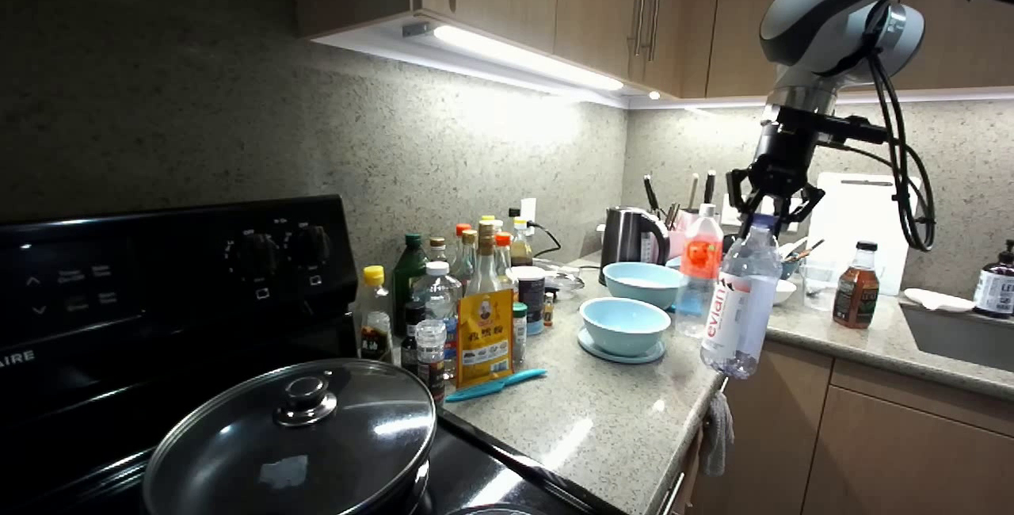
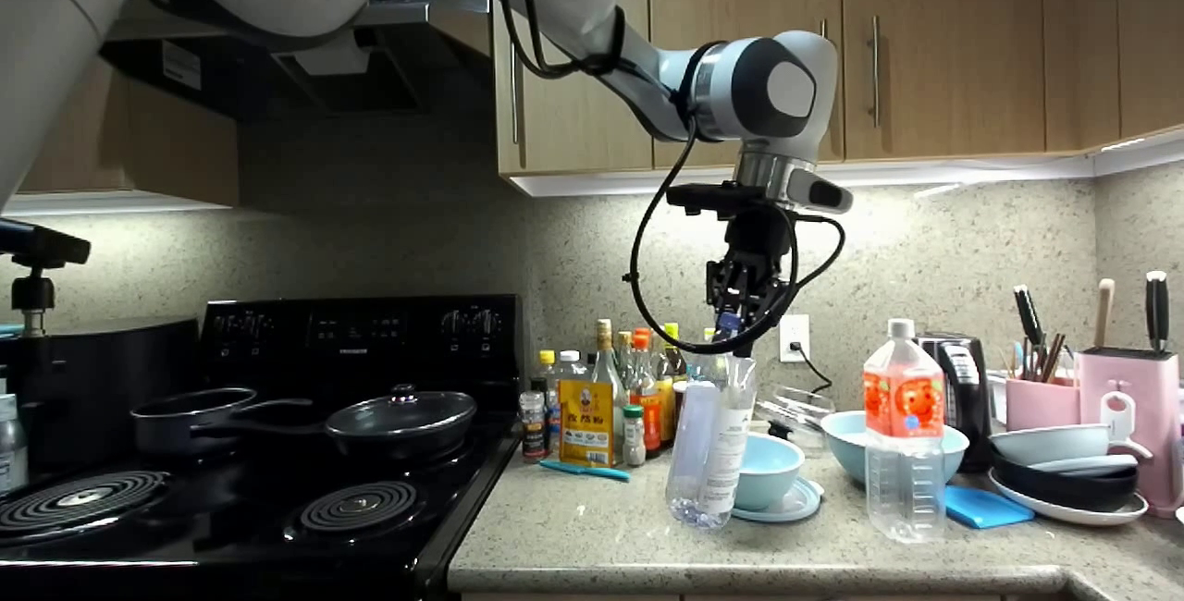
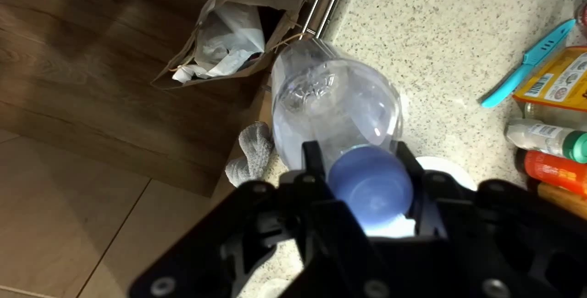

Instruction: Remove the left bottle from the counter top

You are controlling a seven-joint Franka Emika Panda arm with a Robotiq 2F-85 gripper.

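The left bottle, a clear plastic bottle with a blue cap and a white label, hangs tilted from my gripper in both exterior views [image 1: 741, 305] [image 2: 710, 453]. My gripper [image 1: 767, 223] [image 2: 733, 310] is shut around its cap and neck. In the wrist view the blue cap of the left bottle [image 3: 370, 183] sits between the two fingers of the gripper [image 3: 360, 156]. The bottle's base is off the surface and overlaps the front edge of the grey speckled counter top [image 1: 610, 412] [image 2: 573, 536] [image 3: 440, 27].
A bottle with an orange label [image 1: 702, 261] [image 2: 905, 435] stands on the counter top. Teal bowls [image 1: 626, 326], condiment bottles [image 1: 483, 261] and a blue knife [image 1: 495, 385] are there too. A paper bag [image 3: 234, 27] and a grey cloth [image 1: 718, 432] show by the front edge.
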